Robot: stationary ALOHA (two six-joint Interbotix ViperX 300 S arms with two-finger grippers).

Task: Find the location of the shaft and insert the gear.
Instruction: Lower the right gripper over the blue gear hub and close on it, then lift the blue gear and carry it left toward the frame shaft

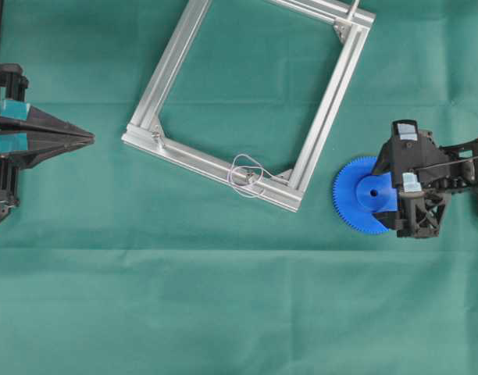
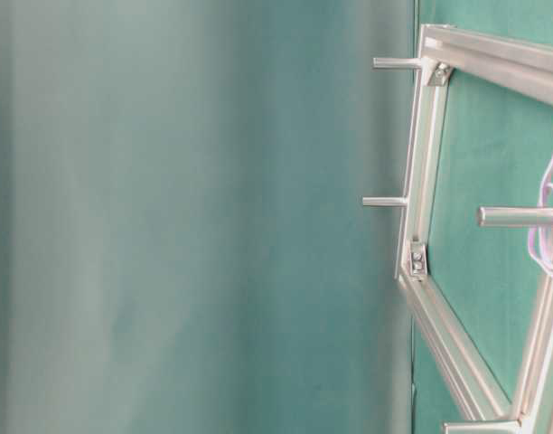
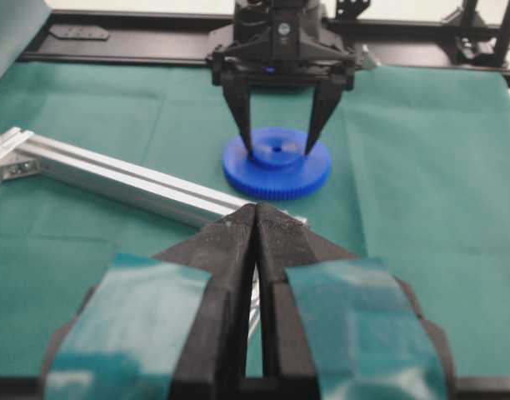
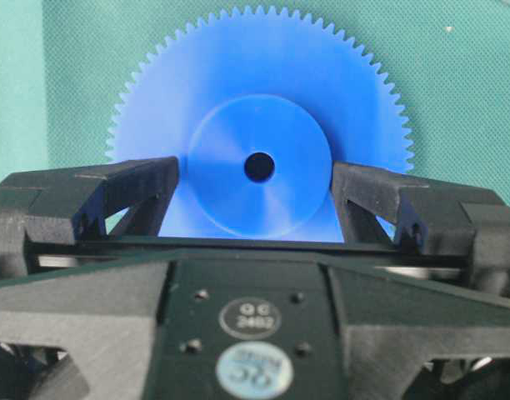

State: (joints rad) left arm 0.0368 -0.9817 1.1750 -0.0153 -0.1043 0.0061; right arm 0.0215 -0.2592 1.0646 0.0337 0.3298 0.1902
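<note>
Green cloth (image 1: 223, 312) covers the table, with the aluminium frame (image 1: 333, 109) as landmark. Left of it, the left gripper (image 1: 89, 137) waits closed. Right of it, the gear (image 1: 364, 195) lies flat; the right gripper (image 3: 278, 150) straddles its hub wide open, likely to grasp. Looped in wire (image 1: 251, 168), the shaft (image 1: 244, 180) stands on the frame's near bar.

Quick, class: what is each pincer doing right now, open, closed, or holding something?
Left pincer: closed, holding nothing.
Right pincer: open, one finger on each side of the gear hub, not yet gripping it.
</note>
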